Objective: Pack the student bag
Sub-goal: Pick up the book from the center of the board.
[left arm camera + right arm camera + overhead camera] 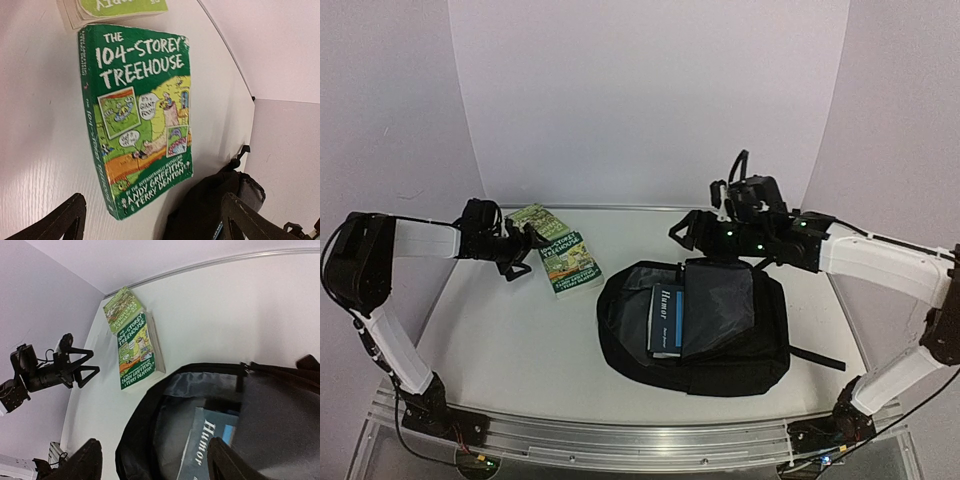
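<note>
Black and wedge-shaped, the fingers of the left tool [155,225] are seen spread wide, with nothing gripped between them. The tool is held at the left side of a green paperback [142,115], and whether the cover is touched cannot be told. The paperback lies flat, its glossy cover printed with cartoon panels and the white lettering "The 104-Storey Treehouse", and its corners are slightly scuffed. A second book [115,7], also green-covered and with a thick block of pale pages, is laid just beyond its far end. The right tool [688,233], of the same black build, is likewise held with its fingers well apart and nothing between them. It is poised above the far rim of the student bag [620,320]. The bag is made of soft black fabric, is rounded in outline and lies flat on the surface [520,350], right of centre and near the two books without touching them. Its main compartment is unzipped and spread open, so that smooth grey lining is exposed. Inside it a dark blue book [667,320] marked "Humor" in white letters is lying flat, partly overlapped on its right by a grey-lined panel of the bag. A black strap is trailed from the bag's right side. The surface is white, matt and smooth, with a straight far edge met by a pale, plain backdrop [650,100]. A ribbed metal rail [620,440] is run along the near edge, where both arm bases are bolted.
</note>
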{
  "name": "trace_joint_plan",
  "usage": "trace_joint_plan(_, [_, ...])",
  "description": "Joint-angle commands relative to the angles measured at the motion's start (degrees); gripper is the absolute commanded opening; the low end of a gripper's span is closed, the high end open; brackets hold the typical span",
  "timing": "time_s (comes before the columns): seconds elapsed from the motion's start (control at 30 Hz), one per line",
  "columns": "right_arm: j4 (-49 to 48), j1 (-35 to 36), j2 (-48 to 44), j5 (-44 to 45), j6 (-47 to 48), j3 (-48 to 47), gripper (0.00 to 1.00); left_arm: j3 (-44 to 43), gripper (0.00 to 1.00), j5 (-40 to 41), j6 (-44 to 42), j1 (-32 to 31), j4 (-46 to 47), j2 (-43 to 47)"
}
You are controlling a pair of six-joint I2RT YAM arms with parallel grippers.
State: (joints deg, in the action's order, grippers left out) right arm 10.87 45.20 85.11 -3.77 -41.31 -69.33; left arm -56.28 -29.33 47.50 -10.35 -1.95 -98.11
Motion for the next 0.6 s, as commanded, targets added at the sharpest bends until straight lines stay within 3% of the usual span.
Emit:
trace_joint_plan(0.0, [-8.5,0.7,7.2,-2.1,-0.6,-5.6,0.67,-3.7,0.91,-1.5,2.3,1.6,7.9,-6.0])
trace_joint_plan(0.17, [-9.0,1.0,19.2,-4.7,1.9,-14.2,0.66,-8.1,0.88,-0.1,-0.2,1.6,4.9,-11.2])
trace_joint_plan(0.27, [-9.1,1.2,26.3,-7.2,4.4,-19.6,0.6,-9.5,0.85,0.6,-2.5,1.6,3.3,-13.1])
trace_joint_plan(0.57, [-8.9,1.2,45.2,-14.5,8.2,-36.0,0.59,-12.0,0.66,2.7,-6.5,1.5,-2.7,-16.4])
